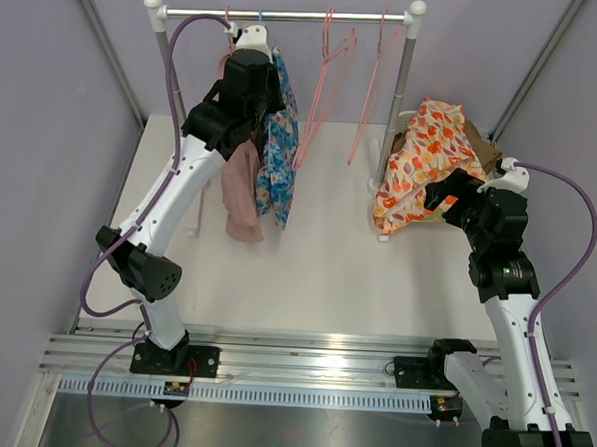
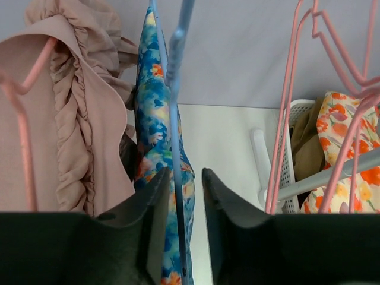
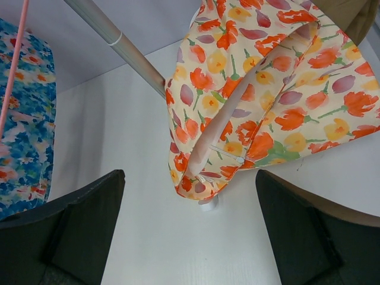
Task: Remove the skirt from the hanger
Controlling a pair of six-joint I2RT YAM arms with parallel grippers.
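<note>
Top external view: white table (image 1: 327,255) with a clothes rack (image 1: 289,16) at the far end and two arms at the near edge

Clothes rack: carries two hung clothes on the left part of the rail and bare pink hangers (image 1: 326,85) further right

Orange flower cloth (image 1: 427,160): draped over a white basket (image 2: 291,169) by the right post of the rack, on no hanger

Skirt (image 1: 279,152): blue with flowers, hangs from the blue hanger (image 2: 174,119) up on the rail, just beside a pink ruffled garment (image 1: 242,196)

Left gripper (image 2: 185,178): lifted up to the rail, fingers close together with the thin blue hanger wire in the gap; a little space shows on one side of the wire, so it looks not squeezed

Right gripper (image 3: 189,178): held well above the table near the orange flower cloth, fingers spread wide, nothing between them

Done so far: seems to be only the reach, with the left gripper lined up on the blue hanger

Left to do: nearly all of it, by the look of things; skirt not yet off the hanger, hanger not yet off the rail; probably needs a firm pinch on the wire first, then a pull on the cloth to slide it free
</note>
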